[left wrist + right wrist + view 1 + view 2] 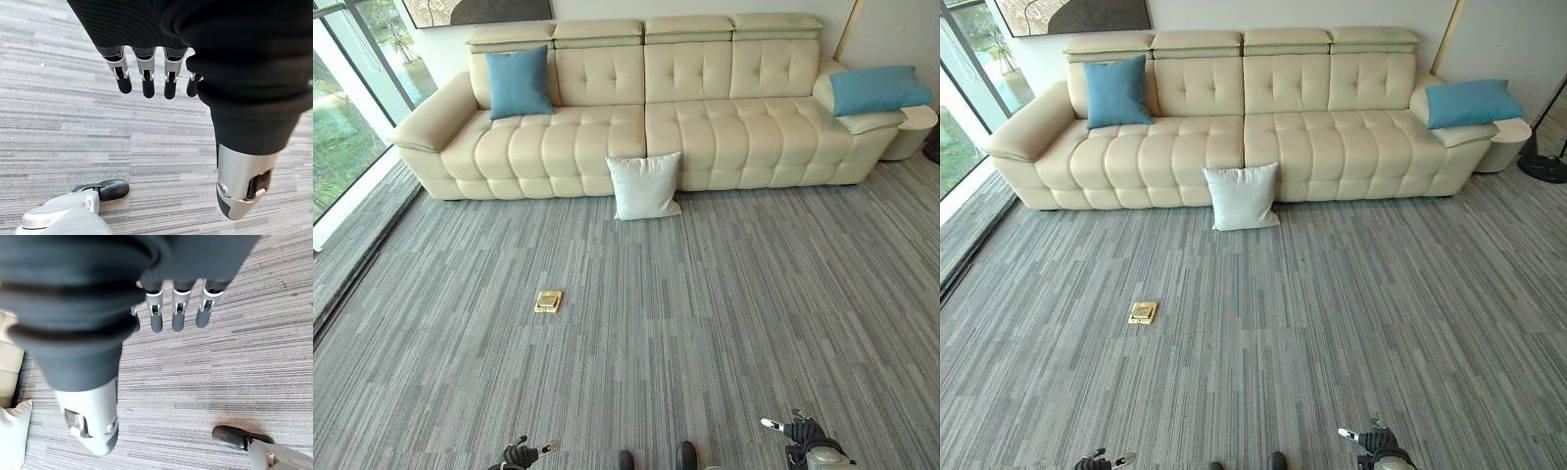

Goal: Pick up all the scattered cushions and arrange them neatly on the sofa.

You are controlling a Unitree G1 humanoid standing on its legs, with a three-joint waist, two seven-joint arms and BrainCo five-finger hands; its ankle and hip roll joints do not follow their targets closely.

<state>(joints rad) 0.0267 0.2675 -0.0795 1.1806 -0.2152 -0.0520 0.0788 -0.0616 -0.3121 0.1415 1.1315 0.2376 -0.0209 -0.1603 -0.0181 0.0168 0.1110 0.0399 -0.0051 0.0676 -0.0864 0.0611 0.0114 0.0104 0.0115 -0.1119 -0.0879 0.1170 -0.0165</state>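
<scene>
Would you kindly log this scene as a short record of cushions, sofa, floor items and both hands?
white cushion: on the carpet, leaning against the sofa front
blue cushion, left: upright against the sofa back
blue cushion, right: lying on the sofa's armrest
sofa: cream, along the wall
floor plate: brass, in the carpet
left hand: open, empty
right hand: open, empty

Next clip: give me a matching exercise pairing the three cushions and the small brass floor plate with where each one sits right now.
Things:
1. white cushion
2. blue cushion nearer the window
3. other blue cushion
4. brass floor plate

Places:
A. on the sofa armrest at the robot's right
B. set in the open carpet, away from the sofa
C. on the carpet, leaning against the sofa front
D. upright against the sofa backrest

Pairs: 1-C, 2-D, 3-A, 4-B
</scene>
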